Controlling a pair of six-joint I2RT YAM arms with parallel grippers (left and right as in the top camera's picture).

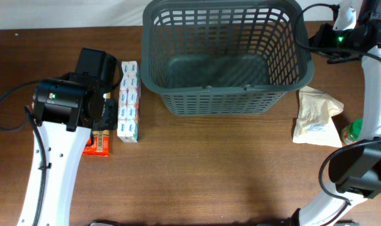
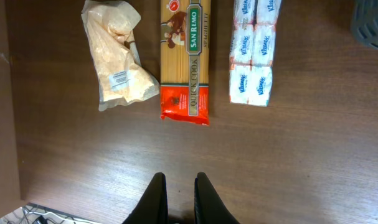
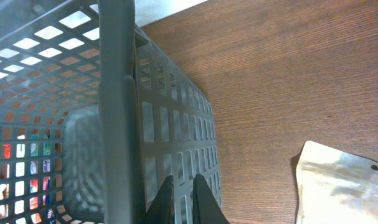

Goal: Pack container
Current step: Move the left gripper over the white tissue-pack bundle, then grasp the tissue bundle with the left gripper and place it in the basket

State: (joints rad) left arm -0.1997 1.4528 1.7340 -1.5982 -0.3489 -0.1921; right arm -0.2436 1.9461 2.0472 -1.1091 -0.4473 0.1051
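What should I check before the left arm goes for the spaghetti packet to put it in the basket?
1. Room in the container: ok, it is empty.
2. Nothing in the left hand: ok, it holds nothing.
3. Spread of the left hand for a grasp: not ok, its fingers are nearly together.
4. Reach to the spaghetti packet: ok, it lies flat, straight ahead of the fingers.
5. Packet clear of its neighbours: ok beside the tissue packs; cannot tell whether the plastic bag touches it.
6. The right hand clear of the container: cannot tell, it sits close by the side wall.
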